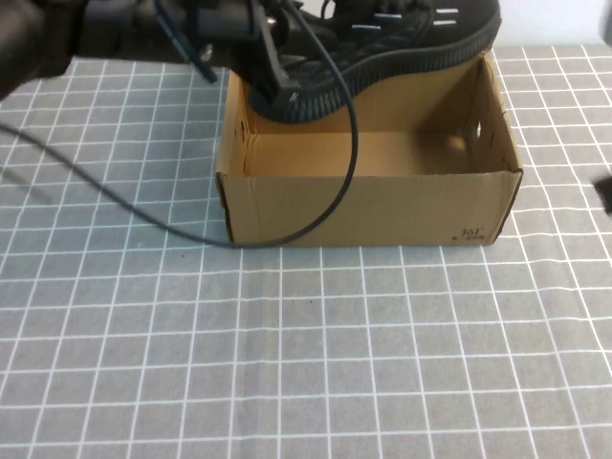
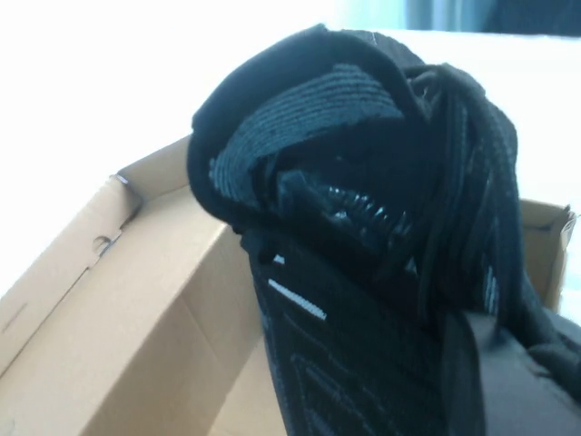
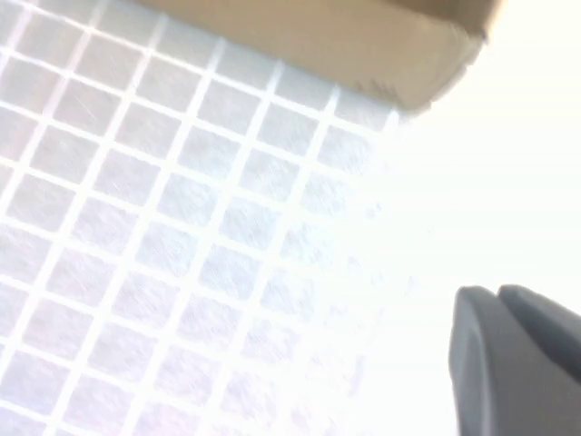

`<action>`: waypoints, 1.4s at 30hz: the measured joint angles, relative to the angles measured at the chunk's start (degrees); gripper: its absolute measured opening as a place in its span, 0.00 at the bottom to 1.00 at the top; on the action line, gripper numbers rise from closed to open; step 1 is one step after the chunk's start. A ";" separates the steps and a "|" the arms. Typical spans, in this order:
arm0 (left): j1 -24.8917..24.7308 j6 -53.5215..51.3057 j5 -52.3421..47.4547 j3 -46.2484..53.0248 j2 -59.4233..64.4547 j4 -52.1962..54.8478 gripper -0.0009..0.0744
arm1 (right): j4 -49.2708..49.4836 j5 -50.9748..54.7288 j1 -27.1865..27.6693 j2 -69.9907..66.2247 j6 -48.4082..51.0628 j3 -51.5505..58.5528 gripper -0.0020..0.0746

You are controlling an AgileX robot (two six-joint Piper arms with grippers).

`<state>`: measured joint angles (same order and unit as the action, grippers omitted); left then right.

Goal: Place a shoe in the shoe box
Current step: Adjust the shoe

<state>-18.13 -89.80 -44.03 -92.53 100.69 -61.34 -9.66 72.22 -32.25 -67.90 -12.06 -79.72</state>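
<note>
The black shoe [image 1: 402,38] with white dash marks hangs tilted over the back of the open brown shoe box [image 1: 368,206], its side facing the camera and its heel low at the box's back left corner. My left gripper [image 1: 274,69] reaches in from the upper left and is shut on the shoe's heel end. In the left wrist view the shoe [image 2: 363,227] fills the frame above the box's inside wall [image 2: 118,309], and one grey finger [image 2: 508,381] presses against it. My right gripper [image 3: 497,304] is shut and empty above the mat, to the right of the box.
The box stands on a grey mat with a white grid [image 1: 306,363]. The left arm's black cable [image 1: 325,143] droops across the box's front left wall. A dark bit of the right arm [image 1: 604,191] shows at the right edge. The box corner [image 3: 427,73] shows in the right wrist view.
</note>
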 joint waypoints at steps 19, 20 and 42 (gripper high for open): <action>4.45 -2.59 -15.74 -24.33 22.73 4.28 0.04 | -10.41 -1.52 0.00 16.41 -9.55 18.88 0.01; 4.58 -2.89 -16.56 -25.28 23.38 4.39 0.04 | -10.41 -1.52 0.00 16.73 -9.69 18.99 0.01; 4.61 -9.15 -16.54 -29.22 30.22 4.32 0.04 | -10.41 -1.52 0.00 17.08 -10.93 19.36 0.01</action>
<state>-13.52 -98.95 -60.57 -121.75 130.91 -57.03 -20.07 70.70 -32.25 -50.83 -22.99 -60.37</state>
